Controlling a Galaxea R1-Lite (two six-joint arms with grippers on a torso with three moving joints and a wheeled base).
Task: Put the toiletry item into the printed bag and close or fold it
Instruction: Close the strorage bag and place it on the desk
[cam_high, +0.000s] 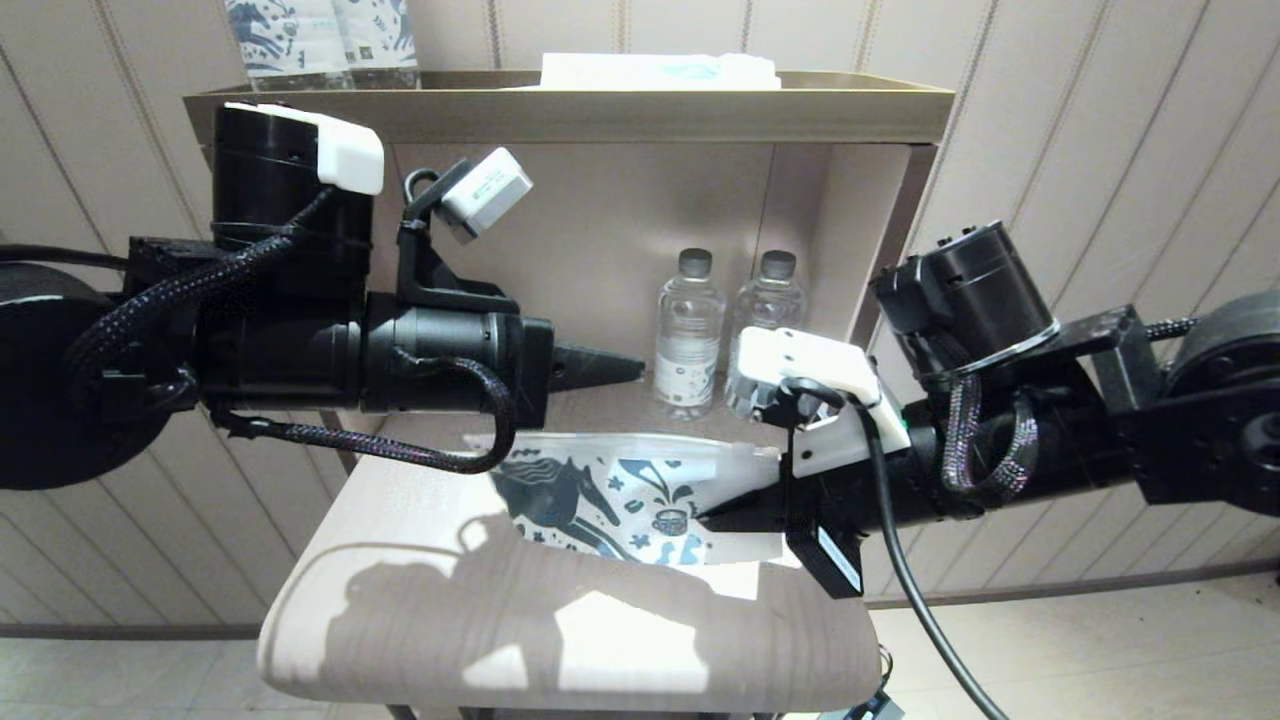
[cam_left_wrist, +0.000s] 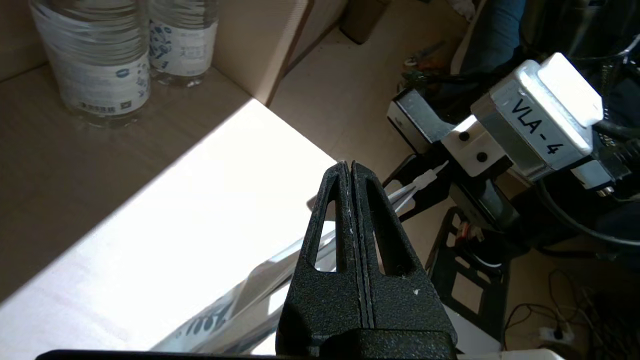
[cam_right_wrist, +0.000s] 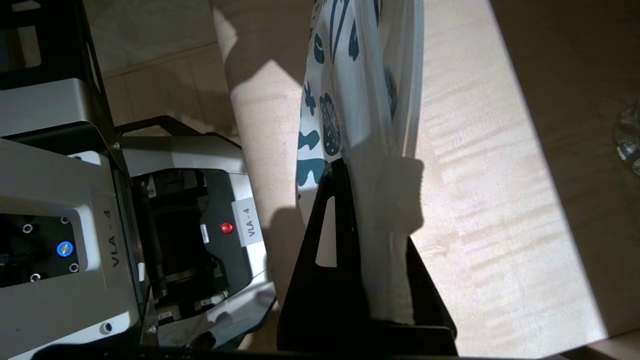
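The printed bag, a white pouch with a dark blue horse and flowers, lies half raised on the pale table. My right gripper is shut on its right end. In the right wrist view the pouch runs out from between the black fingers of this gripper. My left gripper hangs above the pouch, shut and empty, pointing right. The left wrist view shows the left gripper with its jaws pressed together over the pouch. No toothbrush shows in any view.
Two water bottles stand at the back inside an open shelf niche, right behind the pouch. A shelf top above carries more bottles and a white packet. The table's rounded front edge is near me.
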